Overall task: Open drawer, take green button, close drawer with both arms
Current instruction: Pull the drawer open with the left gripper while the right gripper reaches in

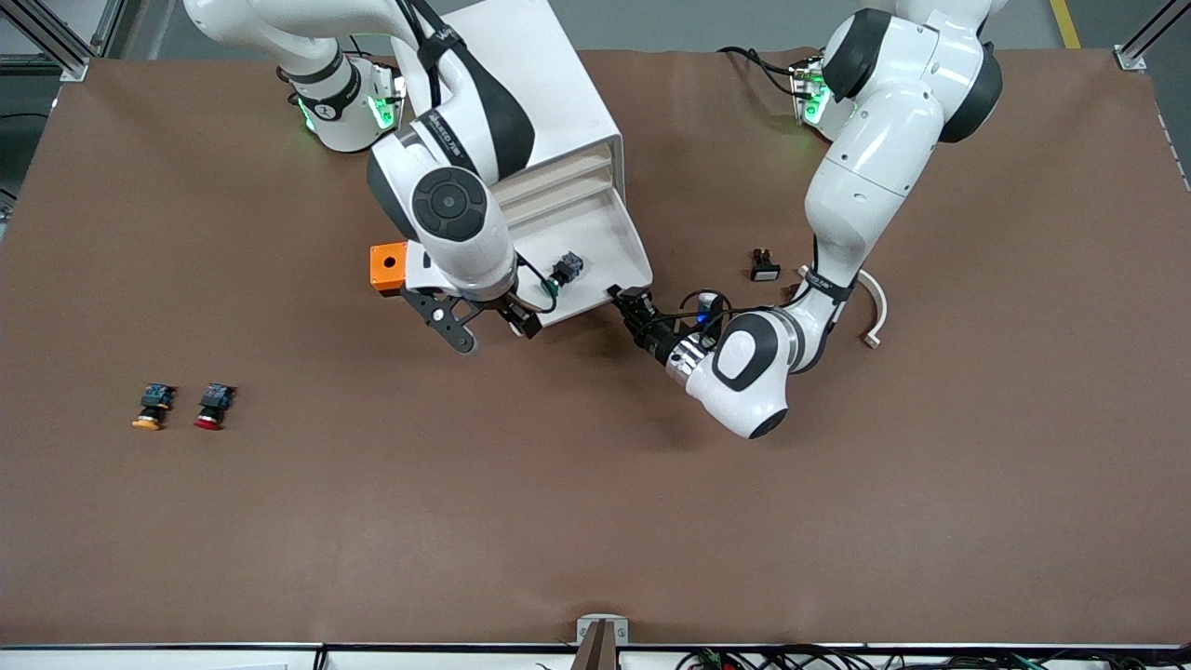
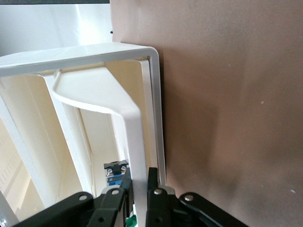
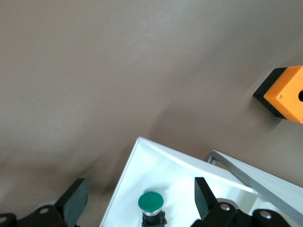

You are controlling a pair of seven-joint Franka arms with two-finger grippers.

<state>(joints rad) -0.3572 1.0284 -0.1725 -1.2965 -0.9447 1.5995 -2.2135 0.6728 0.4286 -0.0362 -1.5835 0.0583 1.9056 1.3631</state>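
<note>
On the brown surface [image 1: 595, 484], the left hand [image 1: 631, 307] clamps the drawer [image 1: 595, 244] lip; the right hand [image 1: 484, 326], spread above the button [image 1: 566, 270], may knock it sideways descending.

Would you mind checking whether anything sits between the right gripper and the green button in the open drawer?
Nothing visible does. The right gripper, open, hangs over the drawer with the button between its fingers. The left gripper is shut on the drawer's handle.

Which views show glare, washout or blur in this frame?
Front view: even light, soft shadows under both arms, all sharp. Left wrist view: the cabinet washes out to white toward its top, and the drawer front looks soft close up. Right wrist view: the green button reads clearly; the orange box is slightly soft.
</note>
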